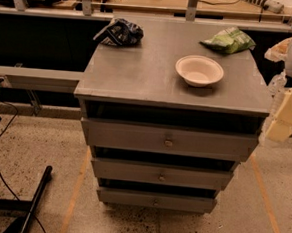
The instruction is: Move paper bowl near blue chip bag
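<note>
Half cut off at the right edge, the gripper [286,114] hangs beside the cabinet [138,80], its state unreadable; the paper bowl [199,70] sits near-right, the blue chip bag [121,32] far-left.

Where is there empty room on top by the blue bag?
Bare room: the whole left-front stretch of the cabinet top, from the blue chip bag down to the front edge, and the middle strip between both bags. Crowded: the right side, with the paper bowl and green chip bag. The gripper hangs off the right edge.
</note>
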Tool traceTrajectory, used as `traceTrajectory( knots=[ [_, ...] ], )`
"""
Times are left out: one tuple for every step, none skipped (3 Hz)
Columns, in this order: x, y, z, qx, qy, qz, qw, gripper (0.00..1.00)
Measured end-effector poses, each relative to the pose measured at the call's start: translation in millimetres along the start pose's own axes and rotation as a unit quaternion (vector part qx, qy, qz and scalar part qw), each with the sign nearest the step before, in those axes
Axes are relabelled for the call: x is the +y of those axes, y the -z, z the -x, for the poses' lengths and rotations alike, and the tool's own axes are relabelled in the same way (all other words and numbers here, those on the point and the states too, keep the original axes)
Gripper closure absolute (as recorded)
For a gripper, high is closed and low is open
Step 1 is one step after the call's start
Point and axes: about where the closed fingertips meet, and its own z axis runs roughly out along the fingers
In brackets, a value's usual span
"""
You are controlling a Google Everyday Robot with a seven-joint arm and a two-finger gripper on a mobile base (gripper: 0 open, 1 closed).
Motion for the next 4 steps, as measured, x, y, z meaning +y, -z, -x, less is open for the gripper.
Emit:
traceTrajectory(
  knots=[
    [0.0,0.0,0.0,0.000,0.000,0.000,1.0000,0.00],
    [-4.9,-4.4,-7.5,-0.005,0.028,-0.017,0.9995,0.00],
    [-37.0,-12.3,-10.8,0.006,0.114,-0.054,0.9920,0.00],
    [-38.6,-10.1,-11.6,0.011,0.149,-0.059,0.9870,0.00]
  ],
)
